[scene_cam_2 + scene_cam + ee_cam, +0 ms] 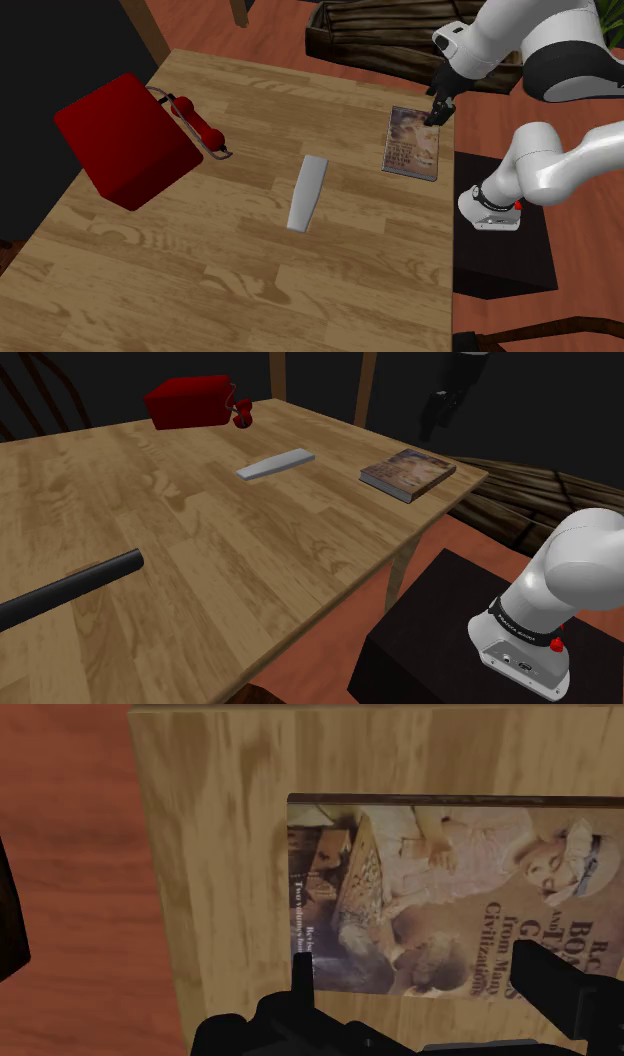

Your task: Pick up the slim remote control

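Note:
The slim remote (275, 463) is a flat light-grey bar lying on the wooden table (200, 582), between a red box and a book. In the second exterior view the remote (307, 192) rests mid-table. My black gripper (440, 104) hangs in the air above the book (412, 142) near the table's edge, well apart from the remote. From the wrist, the gripper (425, 984) is open, its fingers (302, 976) standing apart over the book's cover (440, 884) with nothing between them. In the shoulder view the gripper (436, 414) is a dark shape above the book (407, 473).
A red box (125, 140) with a red telephone handset (195, 122) against it sits at the table's far side. A black rod (70, 587) lies at the shoulder view's lower left. The black stand (500, 250) is beside the table, and a wooden crate (370, 40) is on the floor.

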Action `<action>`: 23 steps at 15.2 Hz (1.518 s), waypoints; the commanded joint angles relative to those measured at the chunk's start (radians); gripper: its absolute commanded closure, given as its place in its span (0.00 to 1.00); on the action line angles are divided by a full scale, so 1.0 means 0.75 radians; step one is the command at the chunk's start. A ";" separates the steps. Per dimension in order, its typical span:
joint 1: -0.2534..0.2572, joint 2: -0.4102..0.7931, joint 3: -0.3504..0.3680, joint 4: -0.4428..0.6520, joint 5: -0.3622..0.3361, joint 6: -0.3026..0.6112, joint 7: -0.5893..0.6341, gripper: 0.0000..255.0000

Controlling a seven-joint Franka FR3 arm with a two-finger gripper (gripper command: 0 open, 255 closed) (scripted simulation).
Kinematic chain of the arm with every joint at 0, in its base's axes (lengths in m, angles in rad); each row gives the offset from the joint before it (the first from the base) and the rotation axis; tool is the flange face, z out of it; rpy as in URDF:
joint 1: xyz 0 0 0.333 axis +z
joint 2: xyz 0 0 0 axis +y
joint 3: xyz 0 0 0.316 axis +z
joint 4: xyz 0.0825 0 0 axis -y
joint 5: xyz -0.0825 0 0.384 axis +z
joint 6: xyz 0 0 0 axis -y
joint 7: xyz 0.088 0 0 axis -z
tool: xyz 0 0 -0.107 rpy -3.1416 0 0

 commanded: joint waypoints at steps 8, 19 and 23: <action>0.118 0.374 -0.085 0.252 -0.004 0.110 -0.397 0.00; 0.260 0.915 -0.084 0.748 0.072 0.105 -0.984 0.00; 0.298 1.093 -0.046 0.944 0.091 0.062 -1.172 0.00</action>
